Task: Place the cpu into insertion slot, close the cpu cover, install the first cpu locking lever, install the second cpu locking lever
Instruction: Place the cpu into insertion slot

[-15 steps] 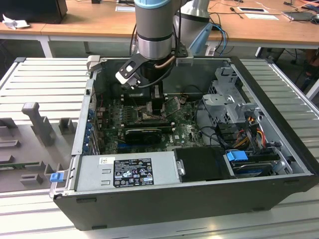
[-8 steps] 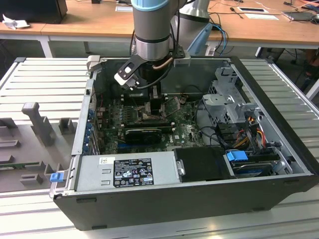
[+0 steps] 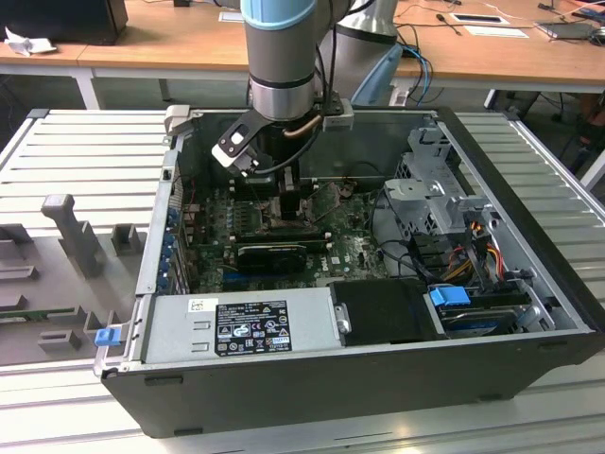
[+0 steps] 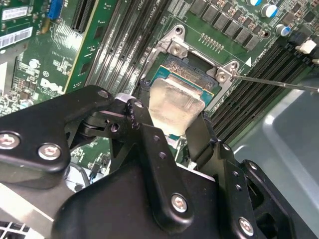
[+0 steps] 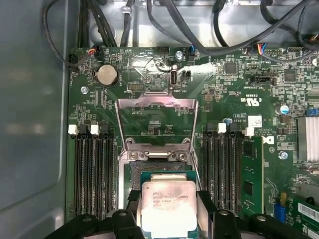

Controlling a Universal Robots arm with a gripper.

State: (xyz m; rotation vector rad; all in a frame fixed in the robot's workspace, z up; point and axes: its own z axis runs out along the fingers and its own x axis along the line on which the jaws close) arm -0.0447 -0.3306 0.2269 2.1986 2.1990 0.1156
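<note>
My gripper (image 4: pixel 172 117) has its jaws wide open, and they seem to pinch the cpu (image 5: pixel 168 205) by two sides. The cpu lies flat between the jaws, right over the insertion slot (image 5: pixel 131 175). It is square and shiny grey. The cpu cover (image 5: pixel 155 103) stands open. In the exterior view, I'm at 11 o'clock from the computer case (image 3: pixel 284 378) middle.
</note>
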